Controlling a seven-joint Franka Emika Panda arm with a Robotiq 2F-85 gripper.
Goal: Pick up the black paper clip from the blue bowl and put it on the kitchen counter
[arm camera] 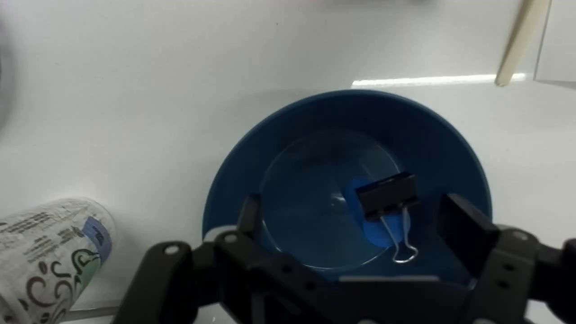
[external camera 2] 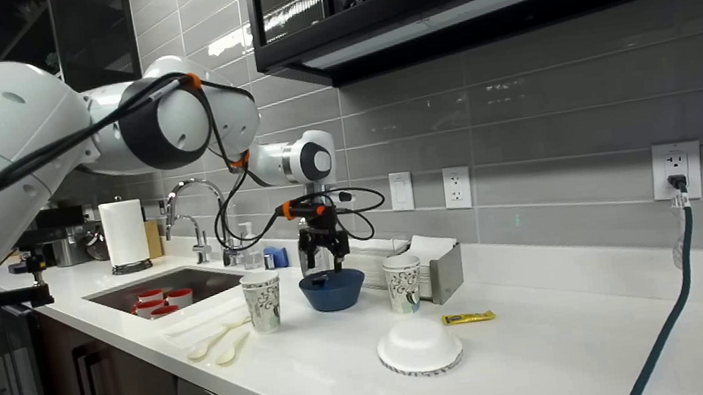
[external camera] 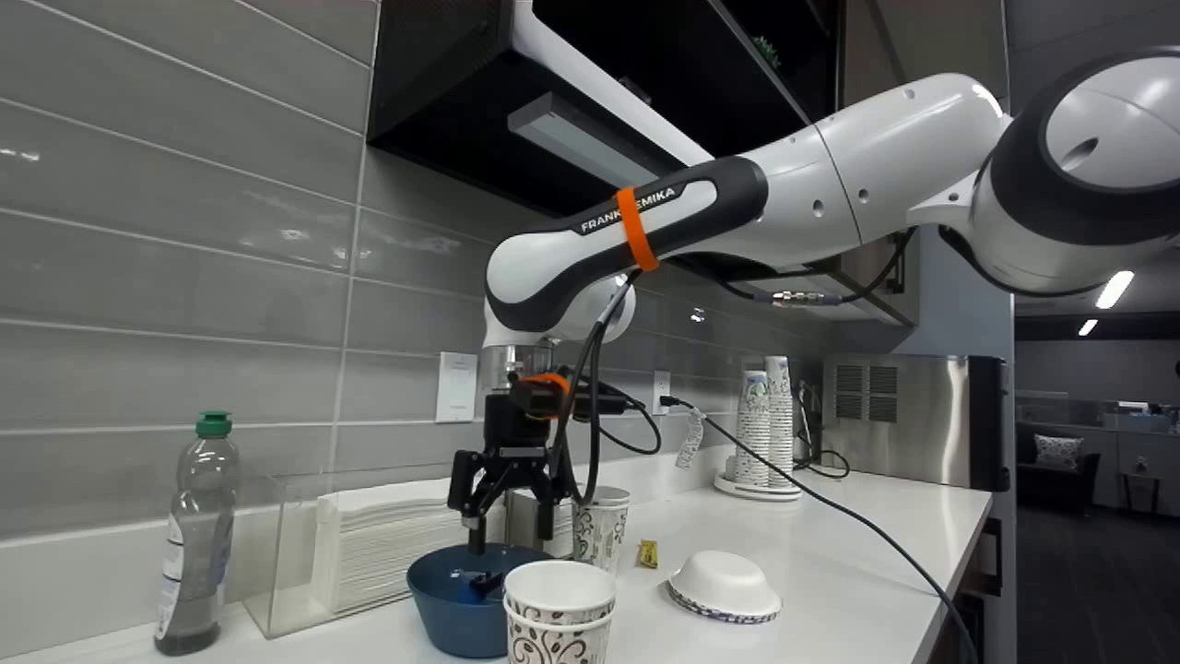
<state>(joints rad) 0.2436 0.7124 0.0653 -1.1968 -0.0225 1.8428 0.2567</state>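
Note:
The blue bowl (external camera: 452,613) stands on the white kitchen counter (external camera: 682,516); both also show in the other views, the bowl (external camera 2: 335,297) beside a patterned cup and its inside (arm camera: 310,193) from above in the wrist view. The black paper clip (arm camera: 388,195) lies inside the bowl, right of its middle in the wrist view, over a bright blue flat piece (arm camera: 380,233). Its silver wire handle points toward the gripper's base. My gripper (arm camera: 352,199) is open and empty, with the clip between its fingers in that view, nearer the right one. In both exterior views the gripper (external camera: 511,537) (external camera 2: 325,265) points down at the bowl's rim height.
Patterned paper cups (external camera: 558,609) (external camera 2: 404,285) stand close on both sides of the bowl. A napkin holder (external camera: 387,544) is behind it, by the tiled wall. Upturned white dishes (external camera 2: 419,345) and a yellow packet (external camera 2: 467,318) lie nearby. A soap bottle (external camera: 196,539) stands by the wall.

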